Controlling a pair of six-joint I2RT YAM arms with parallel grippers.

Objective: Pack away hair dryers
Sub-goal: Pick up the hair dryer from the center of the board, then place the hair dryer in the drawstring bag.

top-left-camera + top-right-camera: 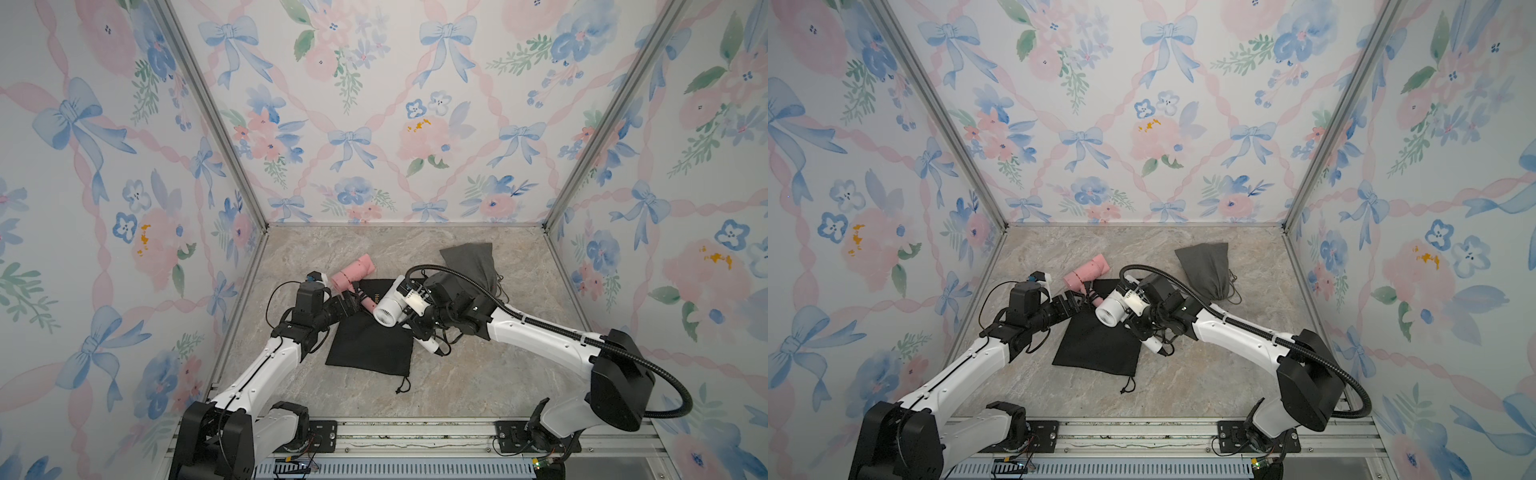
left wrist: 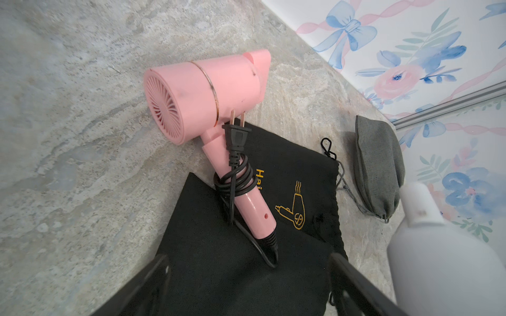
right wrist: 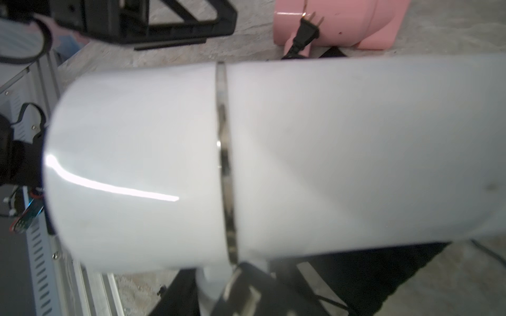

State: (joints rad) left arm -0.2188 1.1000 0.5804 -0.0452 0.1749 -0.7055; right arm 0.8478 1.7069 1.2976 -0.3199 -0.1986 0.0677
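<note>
Above the black pouches (image 1: 370,345) on the worktop (image 1: 478,374), we see the right pincer (image 1: 417,322) clamped on a white hair dryer (image 1: 388,311); the left pincer (image 1: 352,300), jaws apart, faces the pink hair dryer (image 1: 353,272).

2 black drawstring pouches lie flat and overlapping on the marbled worktop (image 1: 478,374), with a gold dryer print (image 2: 294,208) on the far one and a cord (image 1: 402,384) trailing off the near one. 1 grey pouch (image 1: 471,264) lies beyond them to the right, apart from them, toward the floral back wall (image 1: 374,124).
</note>
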